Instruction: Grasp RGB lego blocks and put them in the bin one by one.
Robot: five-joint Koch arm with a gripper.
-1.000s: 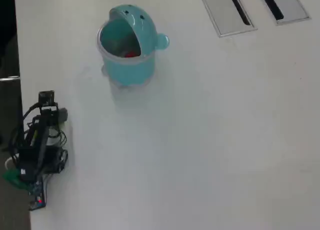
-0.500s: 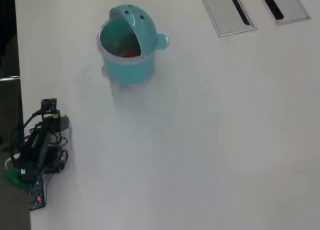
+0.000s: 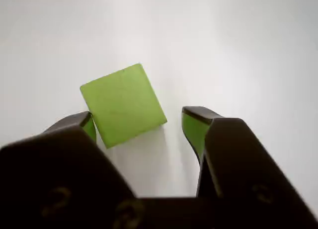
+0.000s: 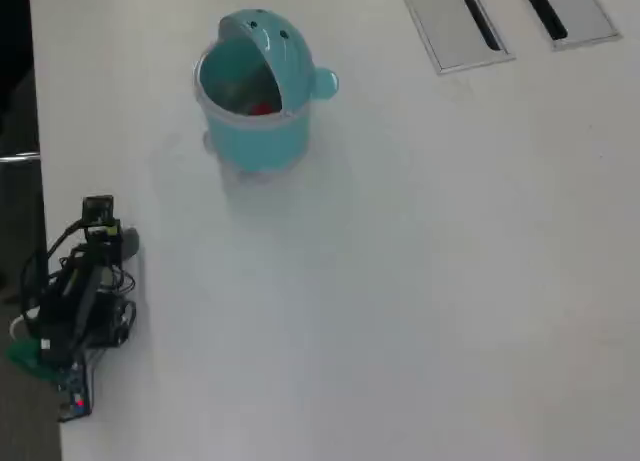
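**Green block between spread jaws, red block in the bin**

In the wrist view we look down past the gripper (image 3: 144, 122) onto a plain white table (image 3: 238, 50). Its two dark jaws stand well apart, each with a green-lined inner face. Between them lies the yellow-green block (image 3: 123, 104), turned at an angle so that one corner points toward the left jaw. That jaw's tip sits just beside the block's lower left edge; we cannot tell whether they touch. The right jaw is clearly apart from the block, with bare table showing between them. Nothing is clamped.

In the overhead view we find the arm (image 4: 75, 291) folded low at the left edge of the table, a dark tangle of links and cables, with a fleck of green at its upper end near the gripper (image 4: 100, 224). The block itself is too small there for us to make out.

The teal bin (image 4: 262, 93) stands well apart from the arm, toward the top of that view, its domed lid tipped back and the knob on its right side. Inside it we see something red (image 4: 264, 108), probably the red block. We find no blue block in either view.

Two grey slotted panels (image 4: 505, 16) sit in the table at the top right.
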